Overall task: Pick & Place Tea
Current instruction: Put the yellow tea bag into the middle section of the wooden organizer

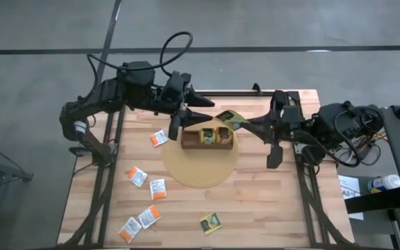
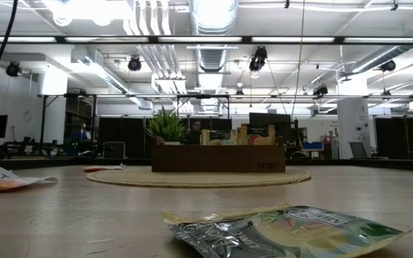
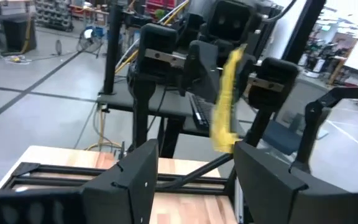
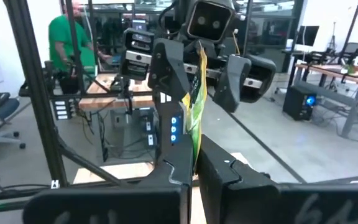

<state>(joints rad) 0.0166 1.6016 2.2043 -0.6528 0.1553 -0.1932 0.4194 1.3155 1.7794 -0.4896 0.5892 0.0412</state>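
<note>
From above, the right end effector [image 1: 244,123] is clamped on a green-and-yellow sachet [image 1: 230,118] held in the air over the brown tray [image 1: 207,143]; the left end effector [image 1: 201,110] faces it just beside, fingers spread and empty; the tray sits on a round mat [image 1: 201,172] on the counter [image 1: 269,201]; white-and-orange sachets [image 1: 144,197] lie scattered on the counter's left part, another green-and-yellow one [image 1: 211,223] near the front edge.

At counter height, a sachet [image 2: 292,231] lies close up; the tray [image 2: 219,158] stands beyond with a plant [image 2: 167,127] beside it.

The left wrist view shows open fingers [image 3: 135,180] facing the held sachet [image 3: 224,102].

The right wrist view shows closed fingers [image 4: 211,167] pinching the upright sachet [image 4: 196,102]; a person [image 4: 64,40] in green stands behind.
</note>
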